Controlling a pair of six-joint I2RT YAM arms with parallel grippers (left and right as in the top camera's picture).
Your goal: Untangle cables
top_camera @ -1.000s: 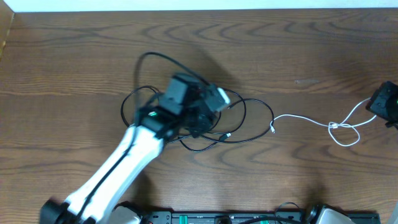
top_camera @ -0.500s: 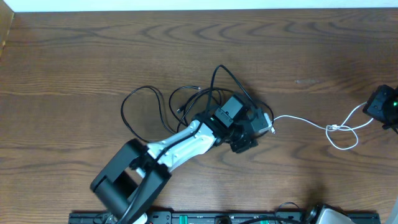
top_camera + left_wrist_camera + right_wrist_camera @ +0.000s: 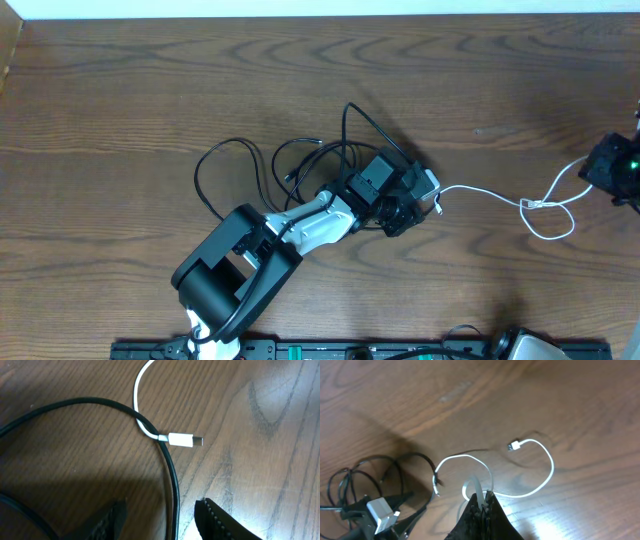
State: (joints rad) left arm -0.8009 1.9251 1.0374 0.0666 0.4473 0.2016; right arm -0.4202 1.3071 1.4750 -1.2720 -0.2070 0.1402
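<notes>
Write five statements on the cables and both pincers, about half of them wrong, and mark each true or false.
1. The left pincer is open, with the black cable running between its fingers. True.
2. The right pincer is open and empty. False: it is shut on the white cable.
3. The white plug lies loose on the table. True.
4. The white cable lies well apart from the black cable. False: they cross near the plug.
5. Both pincers hold the black cable. False: neither grips it.
</notes>
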